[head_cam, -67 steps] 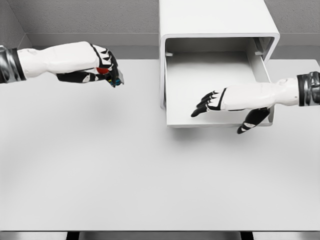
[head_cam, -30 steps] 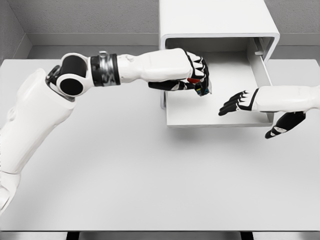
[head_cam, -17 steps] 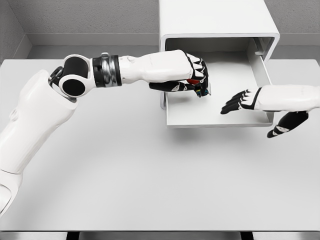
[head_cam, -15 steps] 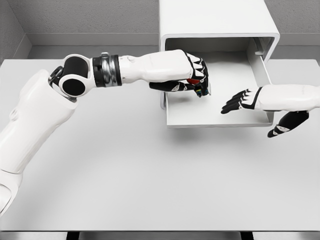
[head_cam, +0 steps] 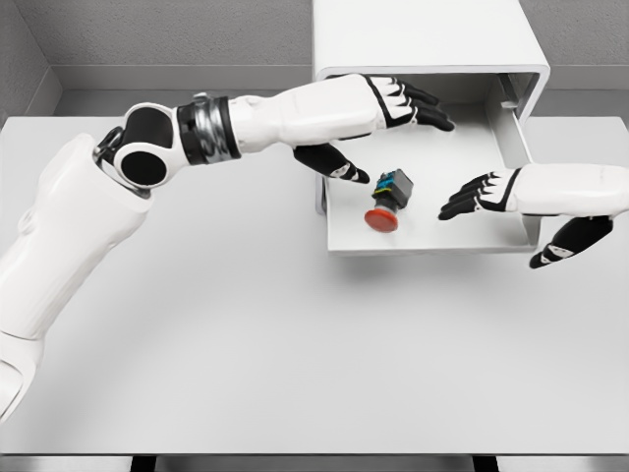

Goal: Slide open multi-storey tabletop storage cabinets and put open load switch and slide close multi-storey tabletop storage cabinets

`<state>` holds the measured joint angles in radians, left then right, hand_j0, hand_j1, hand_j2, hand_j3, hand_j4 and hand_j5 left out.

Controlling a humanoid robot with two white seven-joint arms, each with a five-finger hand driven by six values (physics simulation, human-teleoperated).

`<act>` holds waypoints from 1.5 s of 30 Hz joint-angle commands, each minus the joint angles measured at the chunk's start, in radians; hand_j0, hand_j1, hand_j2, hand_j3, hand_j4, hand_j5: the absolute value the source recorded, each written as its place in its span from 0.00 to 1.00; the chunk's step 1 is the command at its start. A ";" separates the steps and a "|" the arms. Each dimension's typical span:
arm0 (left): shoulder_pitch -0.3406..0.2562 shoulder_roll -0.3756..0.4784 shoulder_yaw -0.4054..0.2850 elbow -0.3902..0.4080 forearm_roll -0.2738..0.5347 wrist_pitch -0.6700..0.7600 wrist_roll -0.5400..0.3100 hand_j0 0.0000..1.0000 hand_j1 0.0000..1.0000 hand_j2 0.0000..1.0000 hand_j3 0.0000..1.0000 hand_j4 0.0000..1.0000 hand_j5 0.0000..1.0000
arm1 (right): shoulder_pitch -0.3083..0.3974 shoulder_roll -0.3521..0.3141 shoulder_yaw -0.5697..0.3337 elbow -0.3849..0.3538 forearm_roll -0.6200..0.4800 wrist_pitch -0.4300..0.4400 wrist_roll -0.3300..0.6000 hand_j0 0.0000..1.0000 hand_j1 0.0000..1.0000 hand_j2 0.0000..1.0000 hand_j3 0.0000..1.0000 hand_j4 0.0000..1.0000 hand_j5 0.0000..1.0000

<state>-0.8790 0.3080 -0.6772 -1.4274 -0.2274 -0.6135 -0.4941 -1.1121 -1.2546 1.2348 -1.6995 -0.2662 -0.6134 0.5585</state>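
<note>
I saw the small load switch with a red round button and dark body (head_cam: 386, 202) lying on its side on the floor of the pulled-out white drawer (head_cam: 429, 236), near the front left part, nothing gripping it. The drawer stuck out of the white boxy tabletop cabinet (head_cam: 423, 39). My left hand (head_cam: 388, 113) hovered over the drawer's back left, fingers spread and released, thumb pointing down toward the switch but apart from it. My right hand (head_cam: 501, 202) sat at the drawer's right side, fingers relaxed, empty. Everything stood on the plain white table (head_cam: 246, 344).
</note>
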 commanded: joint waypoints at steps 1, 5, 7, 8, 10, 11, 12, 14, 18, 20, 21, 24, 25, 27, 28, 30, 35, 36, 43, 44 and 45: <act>0.002 0.008 0.001 -0.030 0.037 0.003 0.002 1.00 1.00 1.00 1.00 1.00 1.00 | 0.002 -0.028 0.000 0.000 -0.007 0.003 -0.002 1.00 1.00 1.00 1.00 1.00 1.00; 0.000 0.141 -0.001 -0.160 0.186 0.003 -0.001 1.00 1.00 1.00 1.00 1.00 1.00 | 0.002 -0.032 0.000 0.000 -0.007 0.003 -0.052 1.00 1.00 1.00 1.00 1.00 1.00; 0.003 0.350 -0.064 -0.297 0.379 0.003 -0.004 1.00 1.00 1.00 1.00 1.00 1.00 | 0.003 -0.029 0.000 -0.002 -0.007 0.003 -0.081 1.00 1.00 1.00 1.00 1.00 1.00; 0.017 0.471 -0.065 -0.337 0.434 0.003 -0.009 1.00 1.00 1.00 1.00 1.00 1.00 | 0.003 -0.026 0.000 -0.003 -0.007 0.003 -0.100 1.00 1.00 1.00 1.00 1.00 1.00; 0.094 0.697 -0.053 -0.329 0.436 0.003 -0.007 1.00 1.00 1.00 1.00 1.00 1.00 | 0.018 -0.020 0.002 -0.003 -0.007 0.003 -0.117 1.00 1.00 1.00 1.00 1.00 1.00; 0.103 0.712 -0.059 -0.327 0.436 0.003 -0.009 1.00 1.00 1.00 1.00 1.00 1.00 | 0.028 -0.019 0.002 -0.003 -0.007 0.003 -0.117 1.00 1.00 1.00 1.00 1.00 1.00; 0.104 0.714 -0.061 -0.324 0.430 0.003 -0.011 1.00 1.00 1.00 1.00 1.00 1.00 | 0.029 -0.019 0.003 -0.003 -0.007 0.003 -0.117 1.00 1.00 1.00 1.00 1.00 1.00; 0.109 0.706 -0.065 -0.314 0.412 0.003 -0.011 1.00 1.00 1.00 1.00 1.00 1.00 | 0.037 -0.019 0.005 -0.003 -0.007 0.003 -0.117 1.00 1.00 1.00 1.00 1.00 1.00; 0.126 0.709 -0.059 -0.291 0.415 0.003 -0.007 1.00 1.00 1.00 1.00 1.00 1.00 | 0.043 -0.005 0.005 -0.003 -0.007 0.003 -0.117 1.00 1.00 1.00 1.00 1.00 1.00; 0.127 0.709 -0.056 -0.291 0.415 0.003 -0.007 1.00 1.00 1.00 1.00 1.00 1.00 | 0.054 0.007 0.005 -0.002 -0.007 0.003 -0.115 1.00 1.00 1.00 1.00 1.00 1.00; 0.127 0.711 -0.056 -0.291 0.416 0.003 -0.007 1.00 1.00 1.00 1.00 1.00 1.00 | 0.058 0.018 0.005 -0.002 -0.007 0.003 -0.115 1.00 1.00 1.00 1.00 1.00 1.00; 0.132 0.709 -0.056 -0.291 0.415 0.003 -0.007 1.00 1.00 1.00 1.00 1.00 1.00 | 0.078 0.020 0.005 -0.002 -0.007 0.003 -0.107 1.00 1.00 1.00 1.00 1.00 1.00; 0.132 0.711 -0.055 -0.292 0.415 0.003 -0.007 1.00 1.00 1.00 1.00 1.00 1.00 | 0.078 0.020 0.005 -0.002 -0.007 0.003 -0.109 1.00 1.00 1.00 1.00 1.00 1.00; 0.132 0.709 -0.055 -0.292 0.415 0.003 -0.007 1.00 1.00 1.00 1.00 1.00 1.00 | 0.077 0.038 0.005 -0.002 -0.007 0.003 -0.109 1.00 1.00 1.00 1.00 1.00 1.00; 0.132 0.709 -0.053 -0.292 0.415 0.003 -0.007 1.00 1.00 1.00 1.00 1.00 1.00 | 0.075 0.038 0.005 0.000 -0.007 0.003 -0.112 1.00 1.00 1.00 1.00 1.00 1.00; 0.132 0.711 -0.055 -0.292 0.415 0.003 -0.007 1.00 1.00 1.00 1.00 1.00 1.00 | 0.071 0.041 0.003 0.000 -0.007 0.003 -0.112 1.00 1.00 1.00 1.00 1.00 1.00; 0.133 0.711 -0.055 -0.292 0.415 0.003 -0.007 1.00 1.00 1.00 1.00 1.00 1.00 | 0.055 0.078 -0.003 0.001 -0.005 0.003 -0.104 1.00 1.00 1.00 1.00 1.00 1.00; 0.133 0.711 -0.053 -0.294 0.415 0.003 -0.007 1.00 1.00 1.00 1.00 1.00 1.00 | 0.051 0.089 -0.003 0.001 -0.005 0.003 -0.103 1.00 1.00 1.00 1.00 1.00 1.00; 0.133 0.712 -0.051 -0.292 0.415 0.003 -0.007 1.00 1.00 1.00 1.00 1.00 1.00 | 0.038 0.118 -0.002 0.007 0.025 0.003 -0.101 1.00 1.00 1.00 1.00 1.00 1.00; 0.133 0.712 -0.050 -0.292 0.415 0.003 -0.006 1.00 1.00 1.00 1.00 1.00 1.00 | 0.037 0.127 -0.003 0.015 0.027 0.003 -0.101 1.00 1.00 1.00 1.00 1.00 1.00; 0.133 0.712 -0.050 -0.292 0.415 0.003 -0.007 1.00 1.00 1.00 1.00 1.00 1.00 | 0.035 0.127 -0.005 0.018 0.045 0.003 -0.101 1.00 1.00 1.00 1.00 1.00 1.00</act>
<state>-0.7455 1.0187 -0.7291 -1.7197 0.1796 -0.6135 -0.5015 -1.0768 -1.1380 1.2328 -1.6869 -0.2325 -0.6131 0.4572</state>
